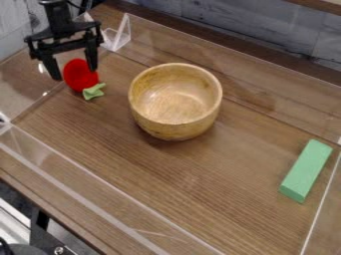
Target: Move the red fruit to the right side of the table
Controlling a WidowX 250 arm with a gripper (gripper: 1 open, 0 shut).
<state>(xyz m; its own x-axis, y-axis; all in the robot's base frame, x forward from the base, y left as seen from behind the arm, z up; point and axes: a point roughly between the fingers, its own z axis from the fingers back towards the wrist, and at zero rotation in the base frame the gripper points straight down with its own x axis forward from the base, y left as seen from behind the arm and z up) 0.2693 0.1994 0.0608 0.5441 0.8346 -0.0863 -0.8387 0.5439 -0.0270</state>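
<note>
Red fruit (pixel 80 74) w/ green stem at 5 o'clock; black gripper (pixel 68 65); tan bowl (pixel 176 100); light-green block (pixel 308 169); dark brown wood-grain table (pixel 160 189).

Black robot arm, black pincer (pixel 67 62) with two slim fingers, boxy wrist housing

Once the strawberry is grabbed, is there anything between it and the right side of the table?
Yes. The wooden bowl sits mid-table, right of the red fruit on the straight line across. Beyond it a green block lies near the right wall. The open gripper straddles the fruit unobstructed.
</note>
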